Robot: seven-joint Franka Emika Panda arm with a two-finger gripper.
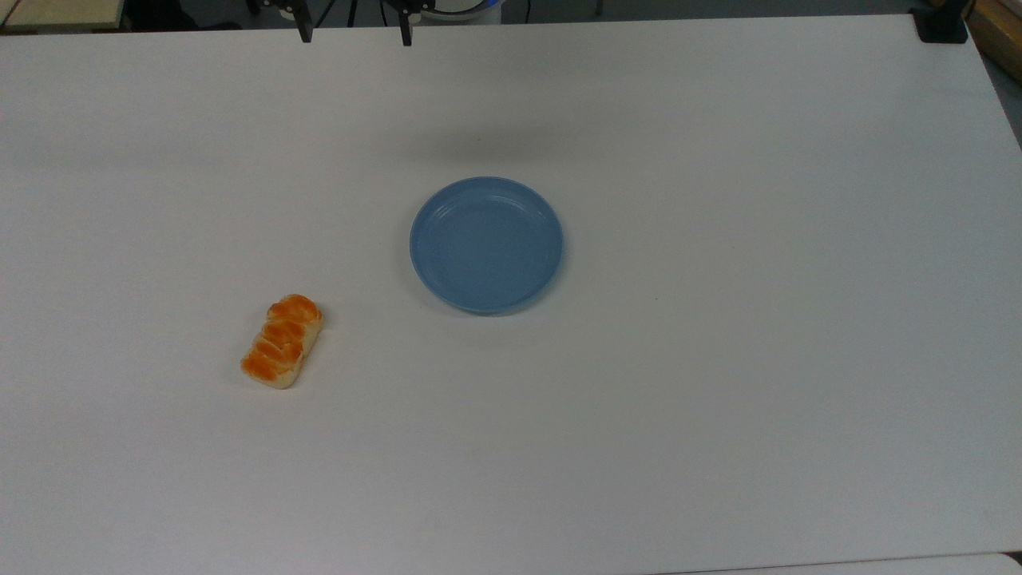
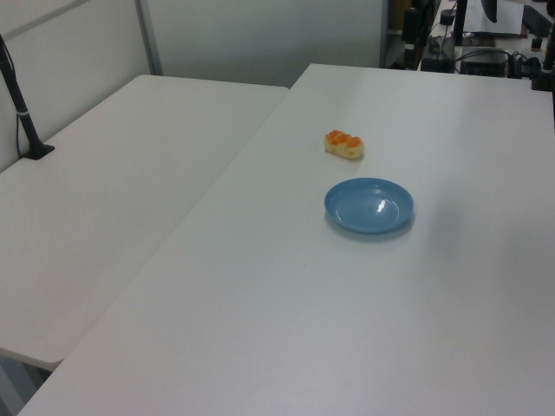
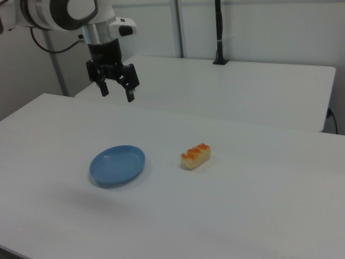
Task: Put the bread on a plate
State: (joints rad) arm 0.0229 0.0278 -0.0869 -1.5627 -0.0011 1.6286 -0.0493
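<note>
The bread (image 1: 282,342) is a small oblong roll with an orange-brown segmented top, lying on the white table in the top view's lower left; it also shows as the bread (image 2: 344,144) and the bread (image 3: 195,156). The light-blue plate (image 1: 486,243) sits near the table's middle with nothing on it, seen also as the plate (image 2: 369,206) and the plate (image 3: 117,164). My gripper (image 3: 116,94) hangs open high above the table, up and to the top view's left of the plate, well away from the bread. Its fingertips (image 1: 304,35) poke in at the top view's upper edge.
The white table (image 1: 718,359) has wide bare surface all around both objects. A second white table (image 2: 113,199) adjoins it on the left view's left, with a black post (image 2: 22,113) clamped to it. A black clamp (image 1: 940,24) sits at the top view's upper right corner.
</note>
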